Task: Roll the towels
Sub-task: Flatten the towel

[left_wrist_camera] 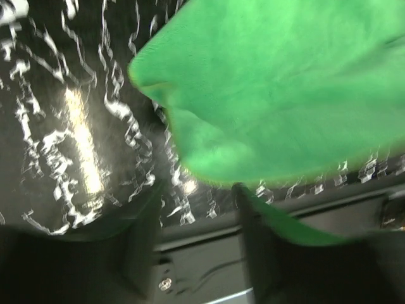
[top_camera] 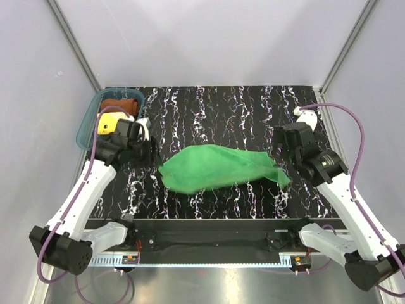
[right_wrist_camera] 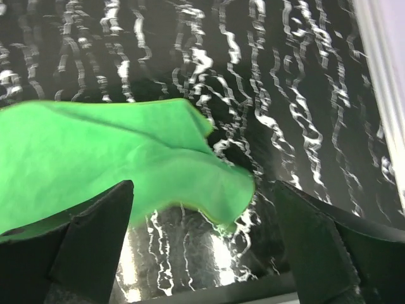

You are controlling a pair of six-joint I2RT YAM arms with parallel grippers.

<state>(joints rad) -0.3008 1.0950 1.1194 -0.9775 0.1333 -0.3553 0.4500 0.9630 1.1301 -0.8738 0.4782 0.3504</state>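
A bright green towel (top_camera: 218, 168) lies crumpled and spread on the black marbled table (top_camera: 215, 107), mid-table. My left gripper (top_camera: 150, 152) hovers at the towel's left end, jaws apart with nothing between them. In the left wrist view the green towel (left_wrist_camera: 272, 82) fills the upper right, beyond the gripper (left_wrist_camera: 199, 209), and a green edge runs along the right finger (left_wrist_camera: 259, 247). My right gripper (top_camera: 283, 144) stands wide open over the towel's right corner. In the right wrist view that corner of the green towel (right_wrist_camera: 107, 158) lies on the table ahead of the gripper (right_wrist_camera: 202, 209). A rust-brown towel (top_camera: 120, 103) sits in the tray.
A translucent teal tray (top_camera: 87, 126) stands at the back left corner, right behind my left arm. Grey walls enclose the table on three sides. The table's front rail (top_camera: 215, 237) runs between the two arm bases.
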